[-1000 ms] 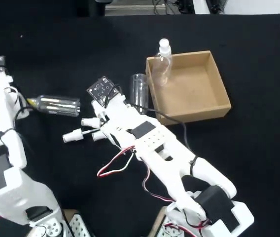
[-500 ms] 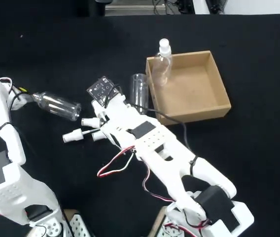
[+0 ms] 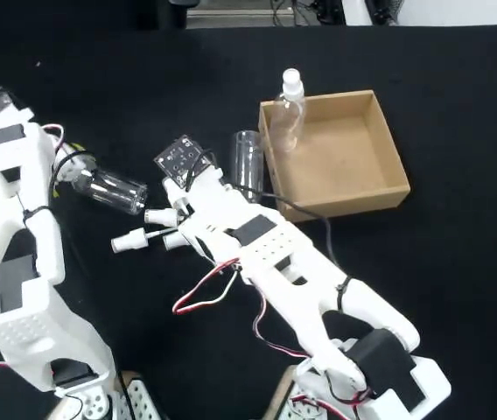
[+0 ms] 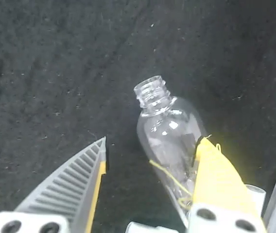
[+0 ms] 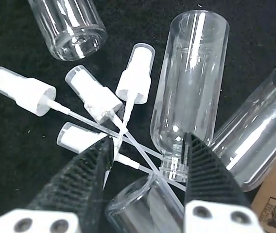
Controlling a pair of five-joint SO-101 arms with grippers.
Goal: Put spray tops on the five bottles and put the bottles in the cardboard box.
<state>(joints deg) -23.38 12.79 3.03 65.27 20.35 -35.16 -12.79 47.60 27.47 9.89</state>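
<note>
A clear bottle (image 3: 113, 191) (image 4: 169, 131) with no top lies on the black table, its open neck between the jaws of my left gripper (image 3: 72, 166) (image 4: 152, 145), which is open; the bottle's shoulder rests against the yellow finger (image 4: 215, 179). My right gripper (image 3: 174, 219) (image 5: 147, 141) hangs open over several white spray tops (image 5: 133, 77) (image 3: 130, 240) and a lying bottle (image 5: 189, 82), whose neck sits between its fingers. More topless bottles (image 5: 67, 26) (image 5: 259, 131) lie around it. One bottle with a spray top (image 3: 290, 109) stands in the cardboard box (image 3: 388, 166).
A clear topless bottle (image 3: 247, 162) lies just outside the box's left wall. The right arm's body and loose red and white wires (image 3: 209, 284) stretch across the middle of the table. Bare black cloth lies to the right of the box.
The left arm has swung in from the table's left edge toward the lying bottle's neck, and the bottle has turned from level to slanted. The right arm has not moved.
</note>
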